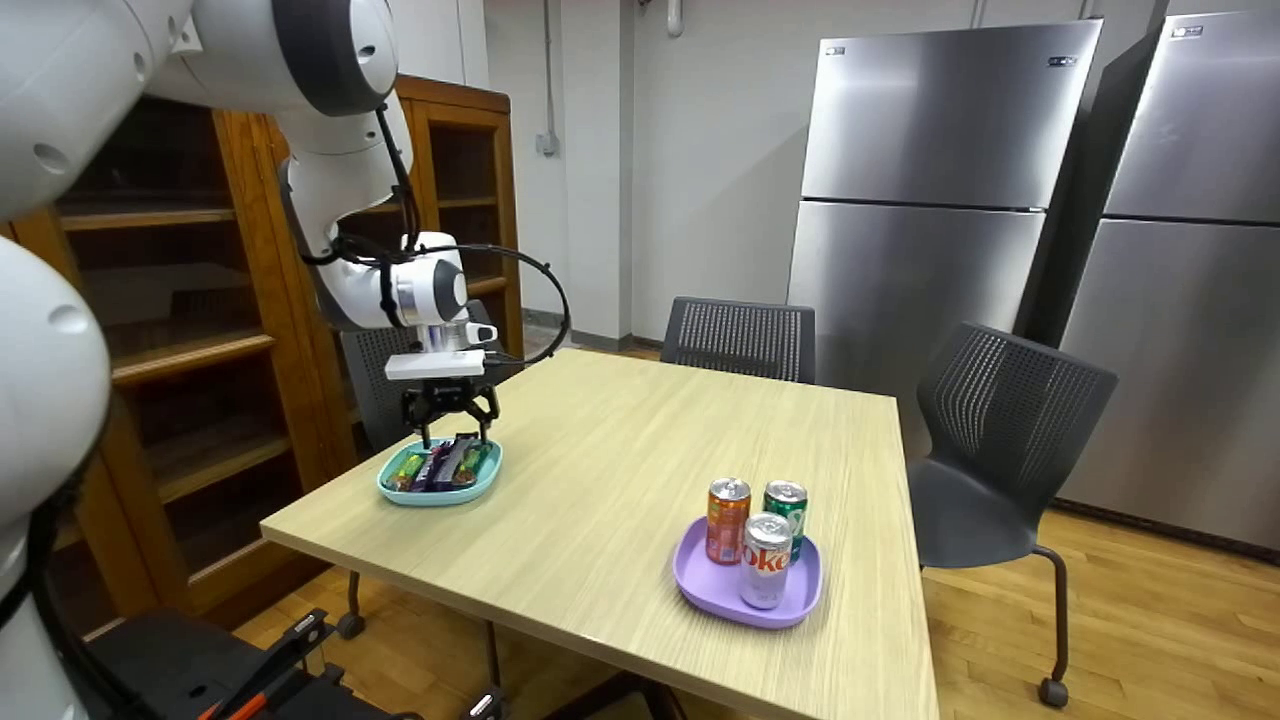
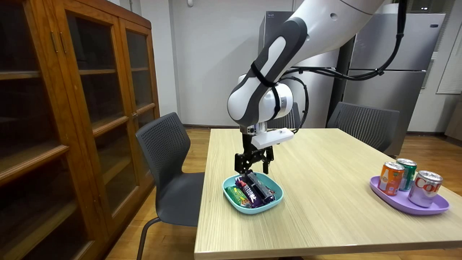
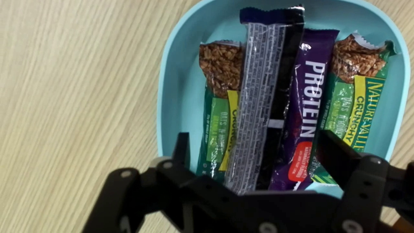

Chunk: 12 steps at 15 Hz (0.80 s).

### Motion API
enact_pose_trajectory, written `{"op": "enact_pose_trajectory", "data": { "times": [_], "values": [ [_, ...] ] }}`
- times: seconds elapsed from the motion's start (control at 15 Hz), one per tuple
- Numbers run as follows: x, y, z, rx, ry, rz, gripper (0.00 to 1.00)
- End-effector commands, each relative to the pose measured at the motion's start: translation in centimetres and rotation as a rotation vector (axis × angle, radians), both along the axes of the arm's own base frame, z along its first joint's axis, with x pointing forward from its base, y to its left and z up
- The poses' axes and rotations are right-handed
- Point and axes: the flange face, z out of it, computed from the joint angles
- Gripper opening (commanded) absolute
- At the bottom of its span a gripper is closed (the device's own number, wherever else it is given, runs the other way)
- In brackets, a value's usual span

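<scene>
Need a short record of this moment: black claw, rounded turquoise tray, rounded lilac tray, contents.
claw: two-fingered, open, holding nothing
claw position: over turquoise tray; contact with its contents unclear
turquoise contents: long black-and-grey wrapped bar, purple wrapped protein bar, two green-and-yellow wrapped granola bars
overlap: black-and-grey wrapped bar partly covers one granola bar
lilac tray contents: orange metal can, green metal can, silver metal can; all upright
support: pale wood-grain table, under both trays
</scene>
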Motion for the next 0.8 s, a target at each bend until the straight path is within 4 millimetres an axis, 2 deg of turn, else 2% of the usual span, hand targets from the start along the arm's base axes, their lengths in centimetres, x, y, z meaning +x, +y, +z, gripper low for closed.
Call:
{"op": "enact_pose_trajectory", "data": {
  "times": [0.0, 0.4, 0.73],
  "values": [
    [0.8, -0.6, 1.4, -0.015, -0.016, -0.01, 1.0],
    [1.7, -2.2, 3.6, -0.003, -0.061, -0.023, 1.0],
    [2.7, -4.5, 5.9, 0.015, -0.103, -0.065, 1.0]
  ]
}}
